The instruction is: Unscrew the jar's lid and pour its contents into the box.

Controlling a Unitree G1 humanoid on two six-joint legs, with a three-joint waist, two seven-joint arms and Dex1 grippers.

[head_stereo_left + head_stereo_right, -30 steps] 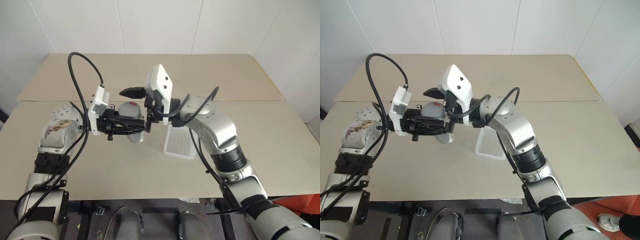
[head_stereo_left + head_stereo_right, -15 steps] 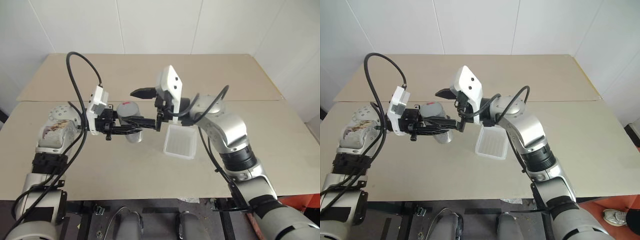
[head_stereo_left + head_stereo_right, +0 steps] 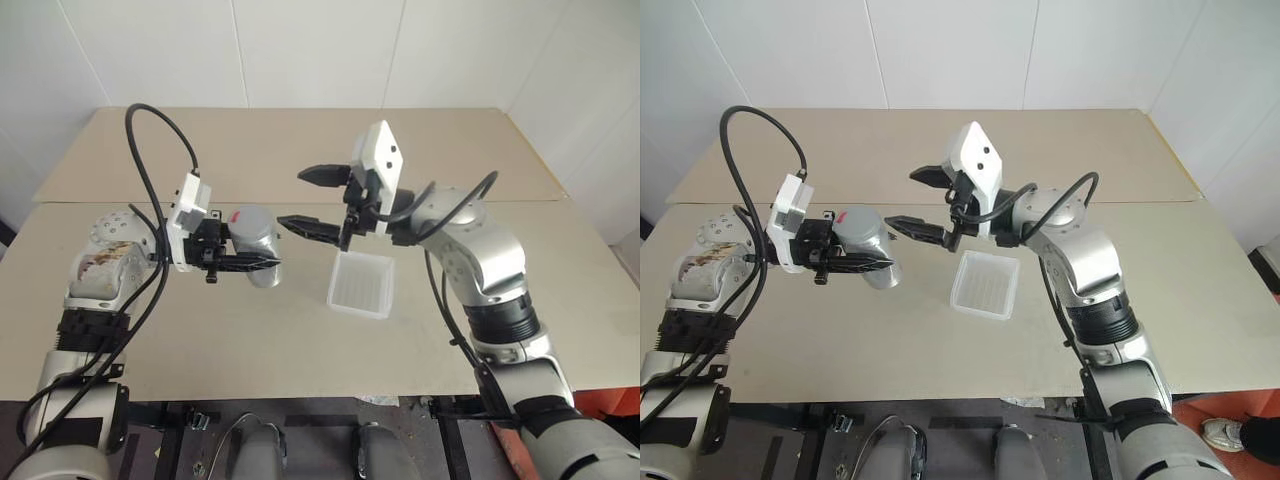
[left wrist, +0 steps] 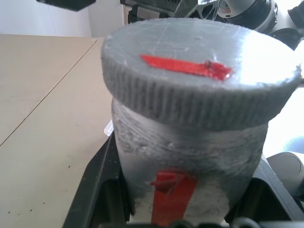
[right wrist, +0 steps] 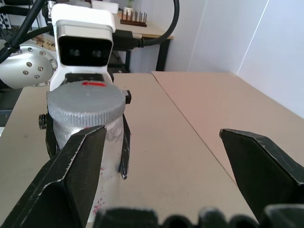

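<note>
Since a second ago the right claw has drawn away from the jar, toward the robot's right, and now hangs apart from it above and beyond the far edge of the box; its two black fingers stand wide apart with nothing between them. One jar, one lid and one box are in view, along with two claws. The left claw is clamped on the jar's body and holds it above the worktop, and has kept its place over that second. The lid is on the jar, facing up, with a red mark across its top. The box lies flat on the worktop just beside the jar, on the robot's right, now uncovered by the arm. Bare worktop lies all around the box, and a seam runs across behind both arms.
</note>
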